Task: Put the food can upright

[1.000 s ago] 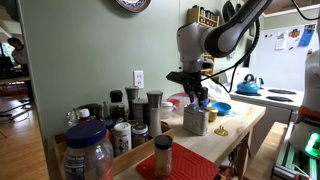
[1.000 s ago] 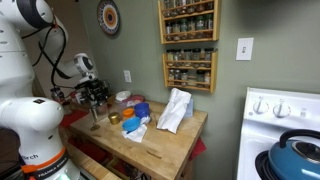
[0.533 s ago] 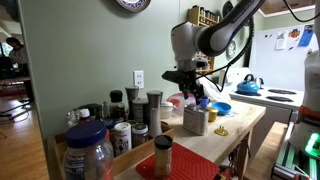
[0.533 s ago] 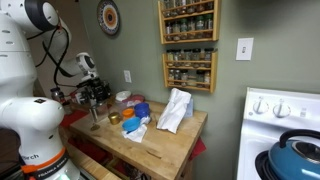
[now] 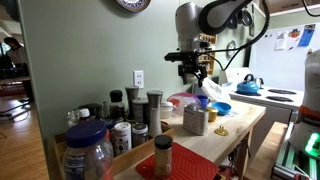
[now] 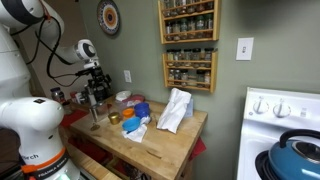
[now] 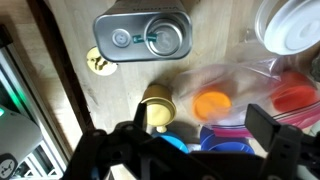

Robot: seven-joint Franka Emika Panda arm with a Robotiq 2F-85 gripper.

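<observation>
- Food can (image 5: 195,120) stood upright on the wooden desk (image 5: 241,122). The wrist view looked down on its grey, rounded top (image 7: 143,37).
- Hand (image 5: 198,73) hung in the air well above the can. Fingers were apart, with nothing between them.
- Small gold flower-shaped piece (image 7: 100,63) lay on the desk just beside the can.
- Gold-lidded jar (image 7: 157,106) was near the can, not touching it.
- Orange lid (image 7: 211,105) sat past that jar, farther from the can, partly blurred.
- Blue bowl (image 5: 219,108) sat close behind the can.
- Dark-lidded jars (image 5: 137,108) were grouped to the wall side of the can.
</observation>
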